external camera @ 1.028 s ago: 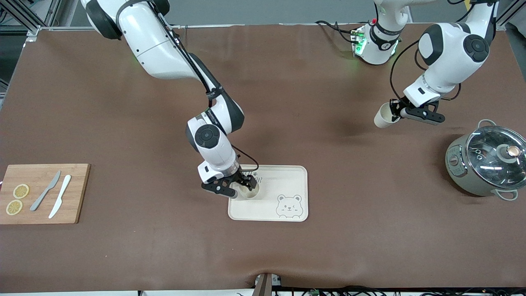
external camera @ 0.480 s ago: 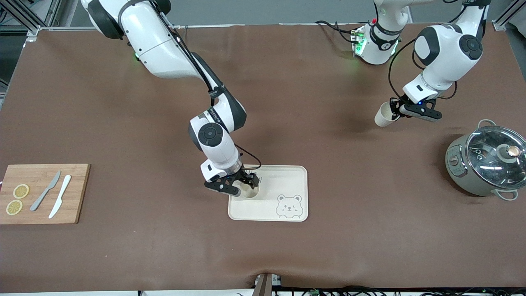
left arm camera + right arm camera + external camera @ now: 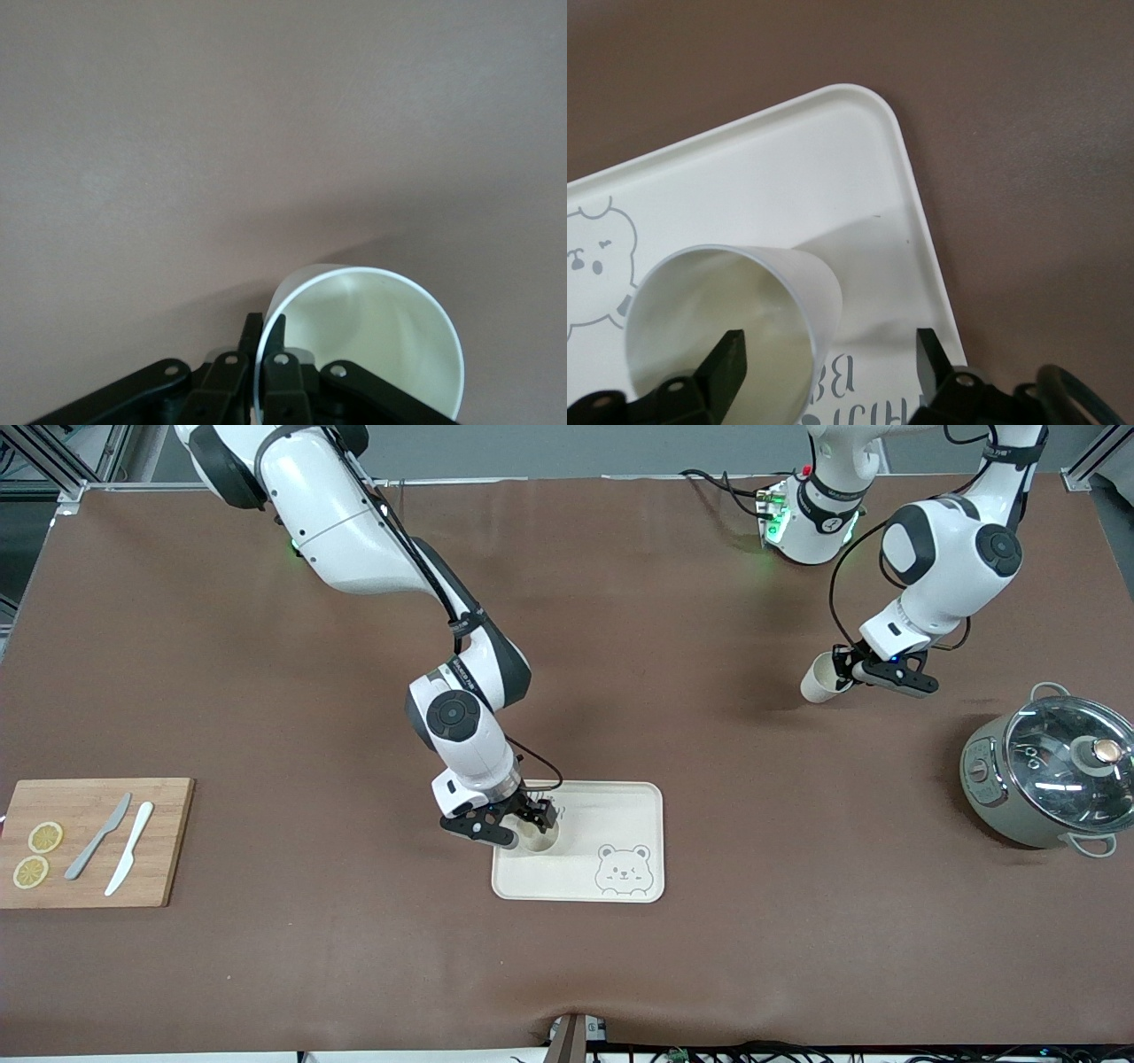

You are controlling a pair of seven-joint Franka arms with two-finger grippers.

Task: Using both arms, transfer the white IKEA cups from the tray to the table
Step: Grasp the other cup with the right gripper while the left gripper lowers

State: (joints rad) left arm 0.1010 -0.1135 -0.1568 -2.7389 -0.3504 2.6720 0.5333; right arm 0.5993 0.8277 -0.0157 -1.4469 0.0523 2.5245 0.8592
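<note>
One white cup stands upright on the cream bear-printed tray. My right gripper is down at this cup and open. In the right wrist view one finger is inside the cup and the other stands clear outside over the tray. The second white cup hangs tilted above the bare table near the left arm's end. My left gripper is shut on its rim. In the left wrist view the left gripper pinches the wall of that cup.
A grey pot with a glass lid stands at the left arm's end of the table. A wooden cutting board with two lemon slices and two knives lies at the right arm's end. Brown table stretches between tray and pot.
The left arm has swung and carried its cup a little toward the tray's end of the table. The right gripper shifted slightly at first, then stayed at the cup on the tray.
</note>
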